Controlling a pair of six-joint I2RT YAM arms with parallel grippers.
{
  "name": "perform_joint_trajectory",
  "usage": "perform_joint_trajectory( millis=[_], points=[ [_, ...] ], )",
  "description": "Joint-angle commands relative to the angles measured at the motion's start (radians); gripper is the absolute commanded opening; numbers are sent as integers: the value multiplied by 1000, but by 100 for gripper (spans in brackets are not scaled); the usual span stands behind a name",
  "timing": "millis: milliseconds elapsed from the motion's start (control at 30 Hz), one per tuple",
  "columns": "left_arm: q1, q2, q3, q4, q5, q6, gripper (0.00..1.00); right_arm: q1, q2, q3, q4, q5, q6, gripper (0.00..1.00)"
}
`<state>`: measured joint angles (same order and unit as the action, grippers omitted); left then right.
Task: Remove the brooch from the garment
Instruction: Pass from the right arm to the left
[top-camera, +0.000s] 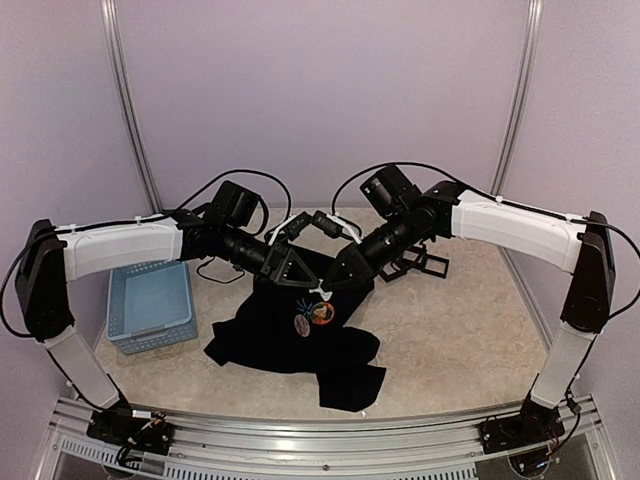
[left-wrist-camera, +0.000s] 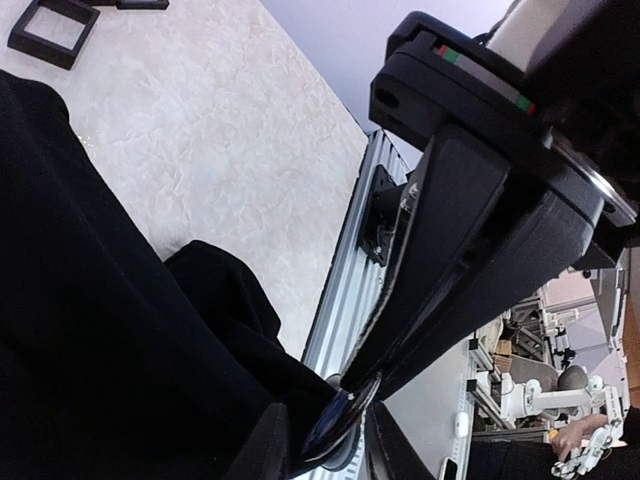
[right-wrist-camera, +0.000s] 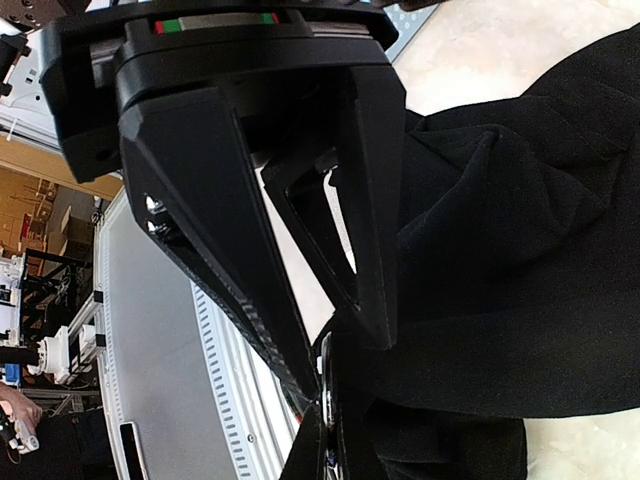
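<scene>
Seen from my remote station, both arms reach in over the middle of the table (top-camera: 470, 335). The left gripper (top-camera: 312, 289) and right gripper (top-camera: 328, 289) meet tip to tip above the black garment (top-camera: 260, 345), and I see no lane between them. A light-blue basket (top-camera: 150, 305) stands just beside the cloth and blocks a low approach from the left. Black square frames (top-camera: 425, 262) sit behind the right arm. To the right of the garment the tabletop is bare. Only a thin strip separates its near hem from the metal rail (top-camera: 300, 425).
</scene>
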<state>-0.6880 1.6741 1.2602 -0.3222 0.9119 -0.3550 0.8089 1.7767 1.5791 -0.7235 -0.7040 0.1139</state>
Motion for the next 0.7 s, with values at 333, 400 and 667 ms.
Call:
perform_joint_trajectory(
  millis=[333,400,667],
  points=[
    [-16,13,-29,-3,63,21,0,-6,7,-10,99,-37,62,3],
    [-15,8,-34,7,62,19,0,-10,-5,-13,113,-16,74,14],
    [31,-53,-79,99,-4,-50,0,-44,-138,-102,271,115,192,64]
  ],
)
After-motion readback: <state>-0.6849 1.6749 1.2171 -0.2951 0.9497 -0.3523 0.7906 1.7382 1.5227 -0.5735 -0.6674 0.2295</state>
